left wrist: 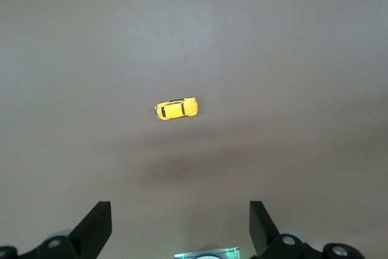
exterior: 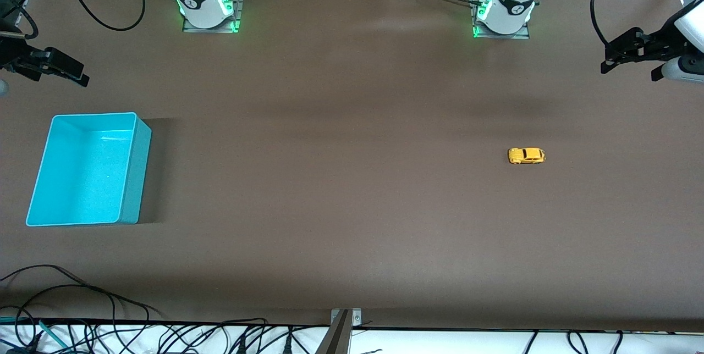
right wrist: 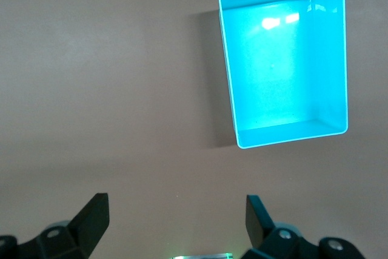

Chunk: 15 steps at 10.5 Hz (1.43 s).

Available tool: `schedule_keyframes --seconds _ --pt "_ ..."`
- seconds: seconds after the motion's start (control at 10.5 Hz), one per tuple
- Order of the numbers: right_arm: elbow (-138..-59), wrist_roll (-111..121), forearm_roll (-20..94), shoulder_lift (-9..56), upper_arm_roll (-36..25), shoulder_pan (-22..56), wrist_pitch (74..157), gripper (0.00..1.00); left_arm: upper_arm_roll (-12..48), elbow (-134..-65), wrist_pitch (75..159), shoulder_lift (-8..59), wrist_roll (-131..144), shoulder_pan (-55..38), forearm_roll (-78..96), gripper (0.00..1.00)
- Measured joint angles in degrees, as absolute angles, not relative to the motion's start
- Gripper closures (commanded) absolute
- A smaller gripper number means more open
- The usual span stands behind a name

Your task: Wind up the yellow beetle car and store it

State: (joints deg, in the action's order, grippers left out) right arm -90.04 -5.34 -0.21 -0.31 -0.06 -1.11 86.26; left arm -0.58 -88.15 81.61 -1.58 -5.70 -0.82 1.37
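Front view | turquoise bin [exterior: 33,200]: nothing inside | yellow beetle car [exterior: 526,155]: on table [exterior: 341,178]

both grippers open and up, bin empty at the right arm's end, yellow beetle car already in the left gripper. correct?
Not quite: the yellow beetle car is not held. The left wrist view shows it on the bare table, apart from the open left gripper above it. The rest stands: the right gripper is open and raised, and the turquoise bin sits empty at the right arm's end.
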Motion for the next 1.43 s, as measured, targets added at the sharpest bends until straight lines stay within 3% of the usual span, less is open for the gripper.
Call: schedule_keyframes --seconds 1.43 --pt "-90.0 -5.3 -0.2 -0.3 0.0 -1.1 86.3 0.00 0.4 -89.4 81.6 -1.5 -2.9 -0.9 1.4 0.00"
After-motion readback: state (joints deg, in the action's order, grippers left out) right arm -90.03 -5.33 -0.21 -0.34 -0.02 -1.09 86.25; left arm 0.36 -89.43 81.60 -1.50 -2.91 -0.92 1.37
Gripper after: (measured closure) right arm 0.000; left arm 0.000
